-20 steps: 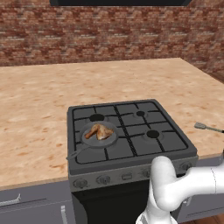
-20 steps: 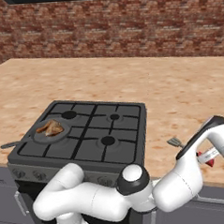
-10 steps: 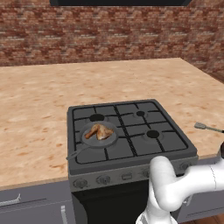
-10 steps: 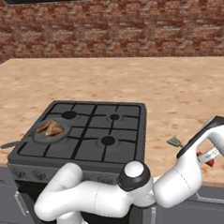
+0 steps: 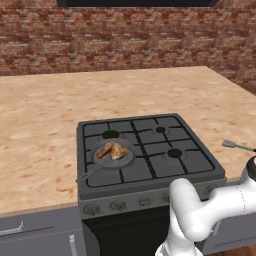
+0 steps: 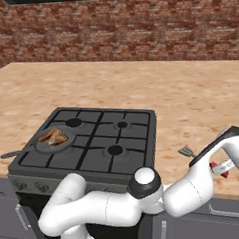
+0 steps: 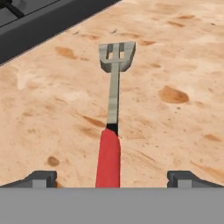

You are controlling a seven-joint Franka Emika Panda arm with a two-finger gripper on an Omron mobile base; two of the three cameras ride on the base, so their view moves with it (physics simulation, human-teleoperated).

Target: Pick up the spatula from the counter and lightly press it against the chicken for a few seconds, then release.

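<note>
We see a glossy white arm (image 6: 97, 209) built of rounded, tubular segments. A dark collar (image 6: 139, 191) rings its elbow joint, and a black band (image 6: 209, 150) runs along the forearm. Its 2 finger tips (image 7: 41, 178) are small, dark grey and blocky.

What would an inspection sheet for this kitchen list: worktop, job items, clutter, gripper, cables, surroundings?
Surface: pale speckled counter with a black gas stove set into it.
Job's things: spatula lies flat on the counter to the right of the stove, red handle toward the gripper, slotted grey blade pointing away. Chicken sits in a pan on the stove's front left burner.
Clutter: nothing seen.
Gripper: gripper open, low over the spatula handle, one fingertip on each side of it and apart from it.
Cables: nothing seen.
Surroundings: brick wall behind the counter, grey cabinets below it.
</note>
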